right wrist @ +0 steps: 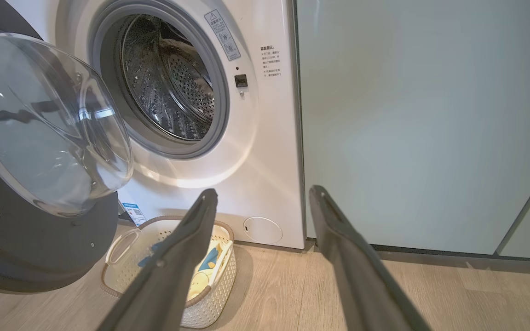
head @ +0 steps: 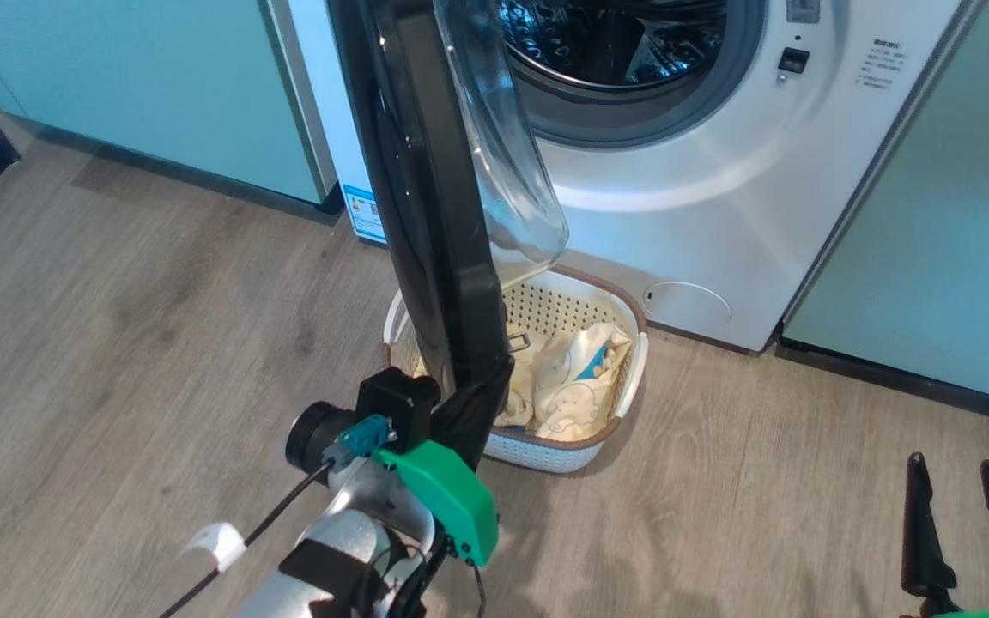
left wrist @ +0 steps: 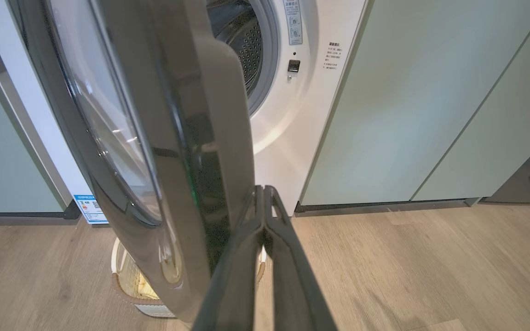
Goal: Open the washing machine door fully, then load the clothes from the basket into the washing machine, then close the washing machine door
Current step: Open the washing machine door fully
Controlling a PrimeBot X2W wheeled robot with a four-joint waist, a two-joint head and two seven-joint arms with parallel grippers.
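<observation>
The white washing machine (head: 700, 215) stands open, its steel drum (right wrist: 168, 78) in sight. Its glossy black door (head: 434, 215) is swung out edge-on towards me, the clear glass bowl (head: 512, 154) facing the drum. My left gripper (head: 490, 382) is shut with nothing between its fingers, and the fingertips (left wrist: 265, 191) lie against the door's lower edge on the drum side. Under the door sits the cream basket (head: 632, 318), partly hidden by it, holding pale yellow clothes (head: 576, 386) with blue trim. My right gripper (head: 967, 481) stands open over the floor, right of the basket (right wrist: 214, 294).
Pale green cabinets (head: 160, 77) flank the machine on the left and on the right (head: 958, 240). A blue energy label (head: 363, 212) and a round service flap (head: 688, 303) sit low on the machine's front. Wooden floor (head: 160, 343) stretches out left of the door.
</observation>
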